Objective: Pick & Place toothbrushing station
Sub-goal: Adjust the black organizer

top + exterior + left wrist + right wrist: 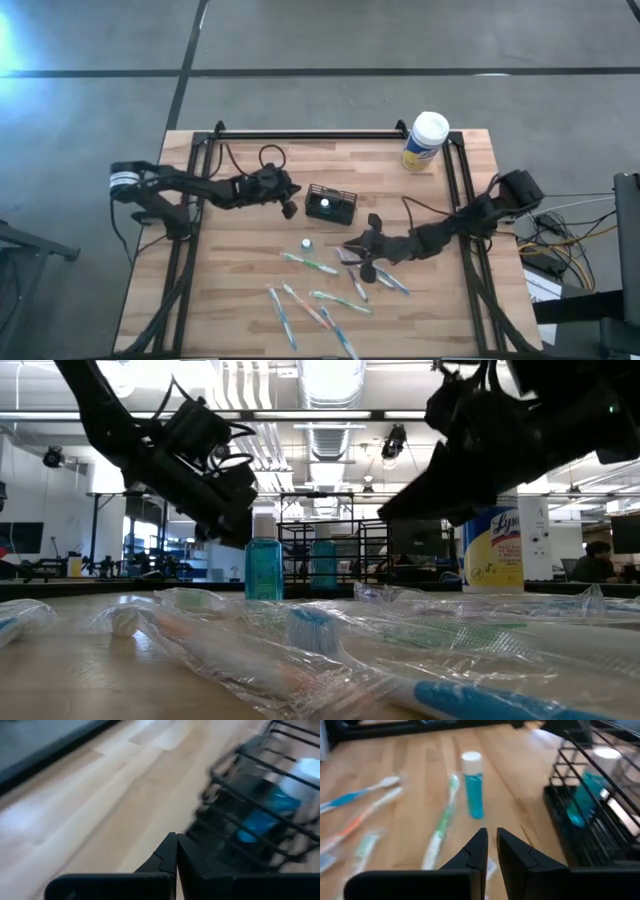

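Toothbrushing station (331,203) sits a little toward the far edge from the centre of the tabletop (240,290), upright, with one small blue bottle (324,206) standing in a compartment. A second blue bottle (306,244) stands free on the wood just nearer the front edge. Wrapped toothbrushes (310,264) are scattered from mid-table to the front edge. White-lidded canister (426,139) stands at the far right corner, well apart from the work.

My left gripper (288,200) is just beside the station's left end, fingers pressed together with nothing between them; its wrist view shows the wire side close ahead, not touched as far as I can tell. My right gripper (362,252) hangs over the wrapped brushes nearer the front right of the station. Its fingers (476,851) stand nearly together with a thin gap, and I see nothing in them.

Handling judgement: the station looks like a light, rigid wire frame, so it should lift easily but will slide on bare wood if nudged. Thin wires give little pad contact; I would pinch the top rim wire at one short end or a divider between compartments rather than the mesh face. The bottle inside rides loose, so any tilt may tip or drop it. The left gripper would need to spread before any grasp. Risk: the shut fingertips push the frame sideways.
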Controlling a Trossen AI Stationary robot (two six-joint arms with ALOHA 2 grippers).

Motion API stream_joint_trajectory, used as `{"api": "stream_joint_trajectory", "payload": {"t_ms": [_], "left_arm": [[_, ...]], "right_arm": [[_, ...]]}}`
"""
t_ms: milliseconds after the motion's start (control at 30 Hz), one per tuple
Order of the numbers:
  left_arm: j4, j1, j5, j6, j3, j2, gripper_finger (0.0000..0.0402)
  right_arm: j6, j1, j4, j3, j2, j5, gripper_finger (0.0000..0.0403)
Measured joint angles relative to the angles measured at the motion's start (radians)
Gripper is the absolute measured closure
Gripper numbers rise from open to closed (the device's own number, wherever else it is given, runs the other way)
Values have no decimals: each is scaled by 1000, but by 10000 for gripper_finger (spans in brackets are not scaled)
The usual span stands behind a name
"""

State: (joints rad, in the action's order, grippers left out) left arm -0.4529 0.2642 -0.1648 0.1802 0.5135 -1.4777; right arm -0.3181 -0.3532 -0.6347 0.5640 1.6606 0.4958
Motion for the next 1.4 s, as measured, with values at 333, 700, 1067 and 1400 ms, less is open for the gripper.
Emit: {"api": "stream_joint_trajectory", "payload": {"t_ms": [333, 700, 1067, 1400], "left_arm": [[0, -13, 42, 12, 11, -14, 396], [1, -58, 78, 12, 10, -12, 397], [6, -92, 94, 13, 8, -12, 397], [6, -126, 94, 15, 9, -12, 396]], "right_arm": [[-79, 11, 19, -5, 48, 175, 365], [-115, 31, 18, -5, 51, 241, 365], [-185, 79, 55, -5, 51, 241, 365], [-203, 114, 56, -6, 51, 265, 365]]}}
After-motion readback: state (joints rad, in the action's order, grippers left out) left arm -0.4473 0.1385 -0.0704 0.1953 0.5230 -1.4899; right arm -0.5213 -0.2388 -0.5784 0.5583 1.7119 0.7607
